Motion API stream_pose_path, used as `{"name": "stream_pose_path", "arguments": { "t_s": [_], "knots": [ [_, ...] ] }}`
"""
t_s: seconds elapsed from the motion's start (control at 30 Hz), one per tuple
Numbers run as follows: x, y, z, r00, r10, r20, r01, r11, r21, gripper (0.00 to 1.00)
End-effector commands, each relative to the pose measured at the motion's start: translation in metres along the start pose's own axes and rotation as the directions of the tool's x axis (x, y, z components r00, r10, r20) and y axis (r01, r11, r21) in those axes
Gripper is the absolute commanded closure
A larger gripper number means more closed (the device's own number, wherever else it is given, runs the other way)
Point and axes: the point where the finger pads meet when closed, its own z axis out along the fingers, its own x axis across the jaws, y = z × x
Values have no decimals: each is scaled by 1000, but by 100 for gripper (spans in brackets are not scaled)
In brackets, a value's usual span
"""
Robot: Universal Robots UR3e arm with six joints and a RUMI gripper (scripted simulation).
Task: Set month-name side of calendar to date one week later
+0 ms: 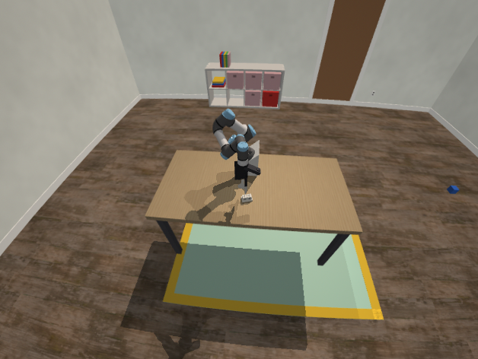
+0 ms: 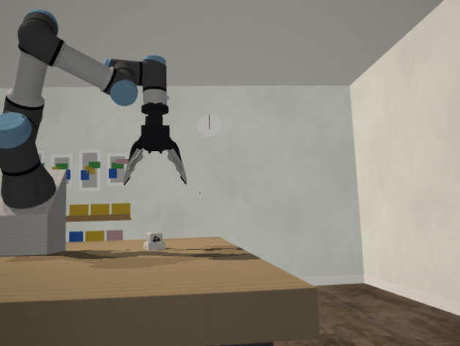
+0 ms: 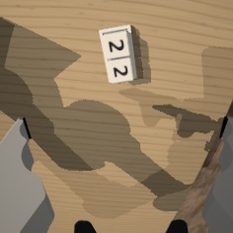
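The small white calendar (image 1: 244,201) stands on the wooden table (image 1: 255,189). In the wrist view it lies ahead of me, with two white cubes side by side in the tray: the upper cube (image 3: 116,45) and the lower cube (image 3: 121,70) each show a 2 on top. In the exterior view the calendar (image 2: 154,243) shows a 4 on its end face. My gripper (image 2: 154,181) hangs high above the table, well above the calendar, fingers spread wide and empty. The side with the month's name is not readable.
My arm's grey base block (image 2: 33,226) stands at the table's back edge. A shelf unit (image 1: 244,84) stands against the far wall. The table's front edge lies close beyond the calendar.
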Motion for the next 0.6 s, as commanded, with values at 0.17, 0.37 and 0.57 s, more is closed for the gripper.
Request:
{"name": "stream_pose_path", "arguments": {
  "t_s": [0.17, 0.37, 0.57],
  "knots": [
    [4, -2, 3, 983, 183, -2, -183, 983, -1, 0],
    [6, -3, 6, 936, 351, -2, -351, 936, -1, 0],
    [8, -3, 8, 881, 474, -2, -474, 881, 0, 0]
  ]
}}
